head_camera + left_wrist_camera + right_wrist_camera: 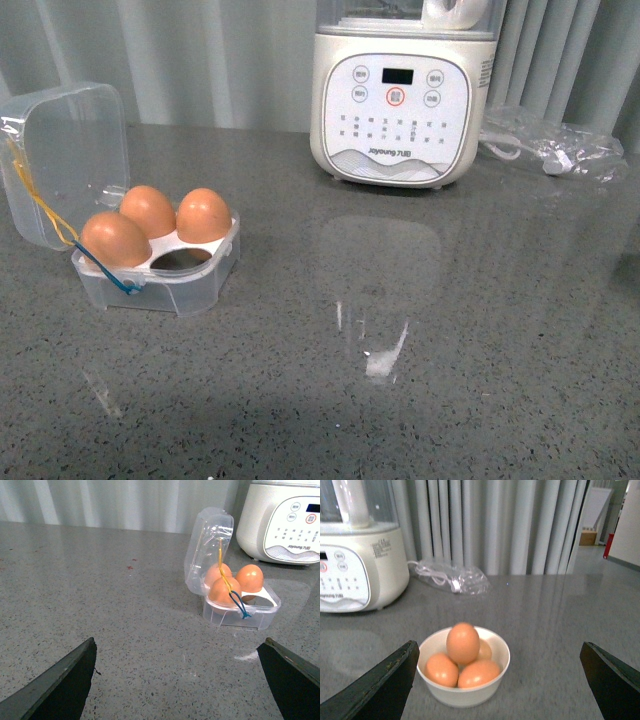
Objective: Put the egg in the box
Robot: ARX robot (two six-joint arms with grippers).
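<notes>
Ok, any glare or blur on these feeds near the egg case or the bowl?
Front view: white glare streaks on the grey table right of the egg case, plus the Joyoung appliance's reflection; cased eggs sharp. Left wrist view: highlights on the clear lid, cased eggs readable. Right wrist view: slightly soft, bowl and its eggs distinguishable.

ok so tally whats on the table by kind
brown eggs: 7 (3 in the egg box, 4 in the white bowl, one half hidden)
egg box: 1
white bowl: 1
joyoung appliance: 1
bagged cable: 1
total: 11
</notes>
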